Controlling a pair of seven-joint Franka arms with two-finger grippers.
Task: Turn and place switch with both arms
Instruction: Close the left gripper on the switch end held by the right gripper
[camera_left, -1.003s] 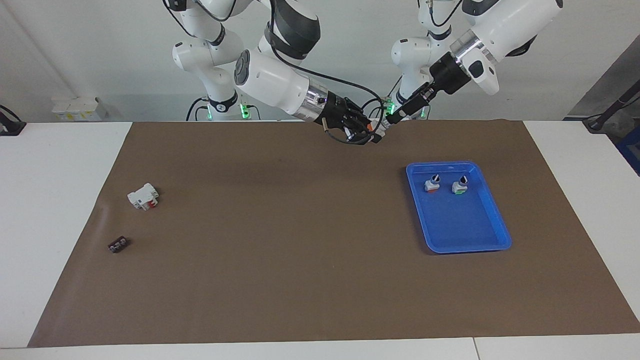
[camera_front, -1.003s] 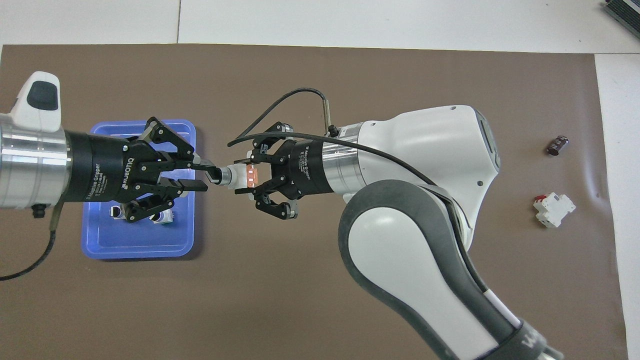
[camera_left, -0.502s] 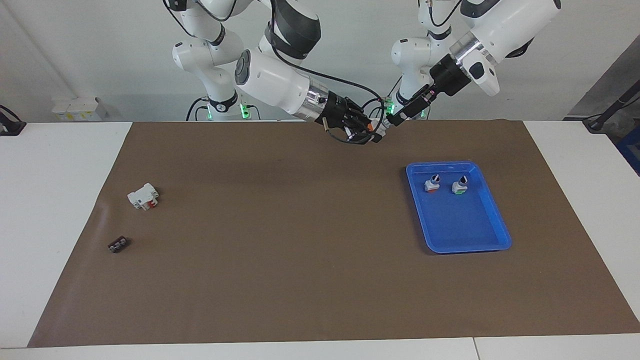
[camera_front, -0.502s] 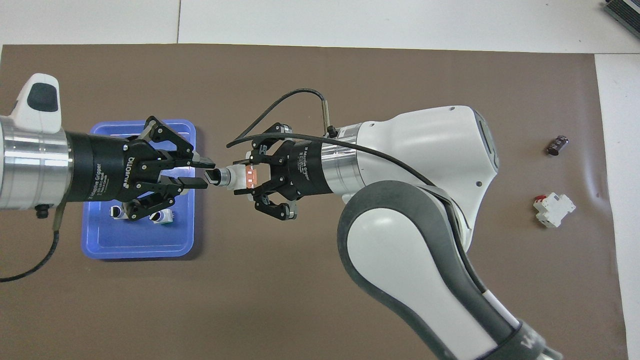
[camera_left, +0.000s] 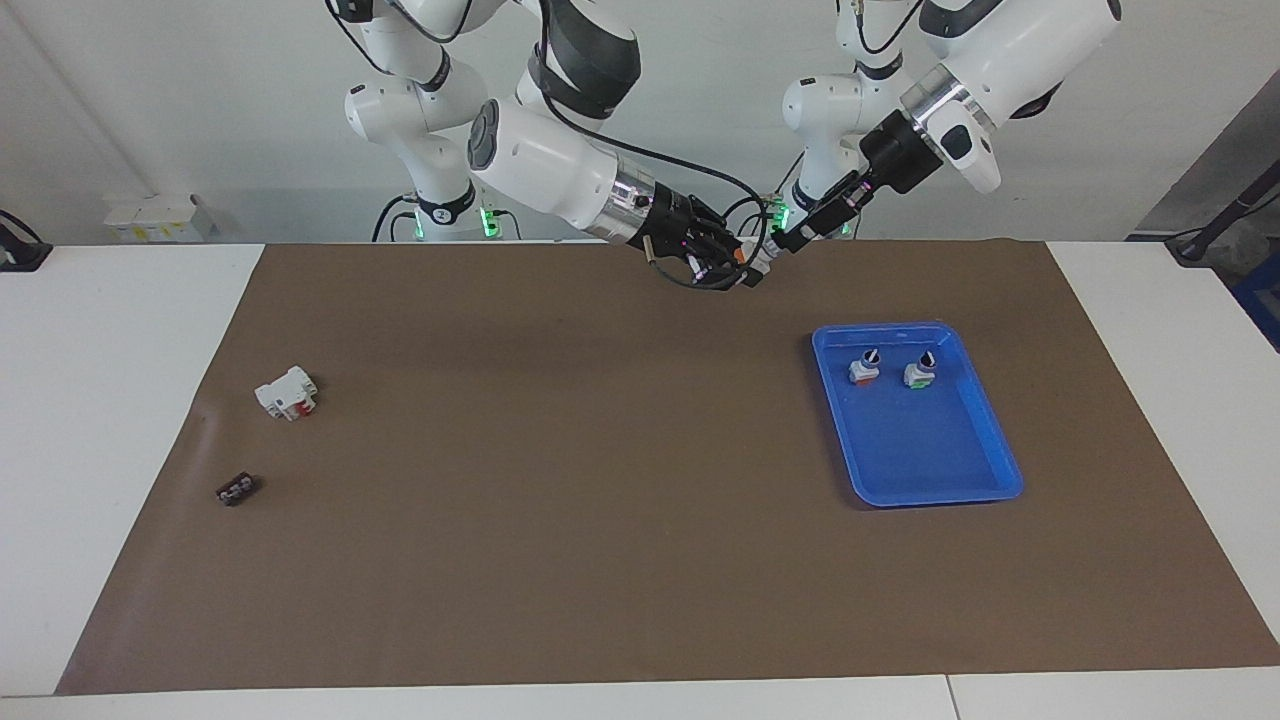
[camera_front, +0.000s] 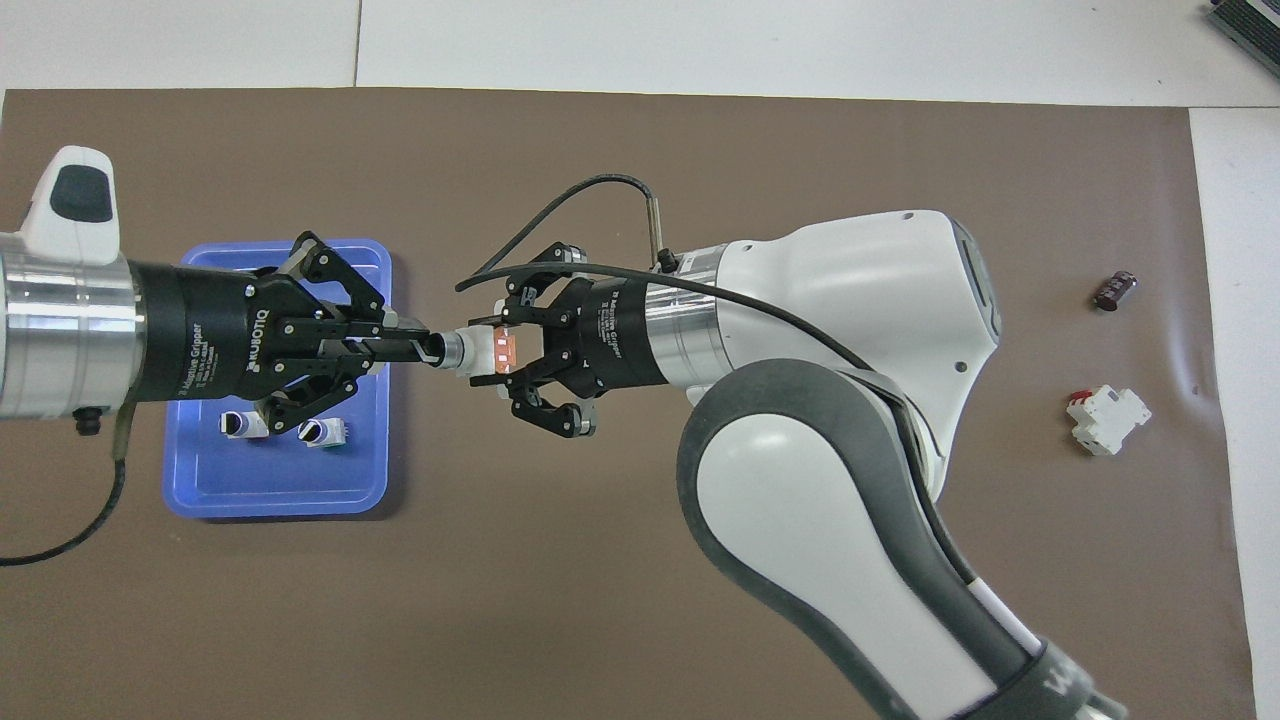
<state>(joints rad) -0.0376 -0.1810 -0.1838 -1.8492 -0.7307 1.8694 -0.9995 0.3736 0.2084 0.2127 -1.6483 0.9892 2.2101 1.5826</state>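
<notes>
Right hand (camera_front: 503, 352) clamps small white orange-based switch (camera_front: 482, 351) aloft (bracing it); left hand (camera_front: 418, 347) is closing on its black knob (camera_front: 436, 349), presumably for turning.

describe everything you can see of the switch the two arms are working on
The switch is small, with a white body, an orange-red base block, a silver collar and a black knob, plastic by the look of it. It is held up in the air on its side, over the brown mat beside the blue tray. The right tool is shut on its base end; the left tool is closing on the knob, which points toward the left arm's end of the table.
</notes>
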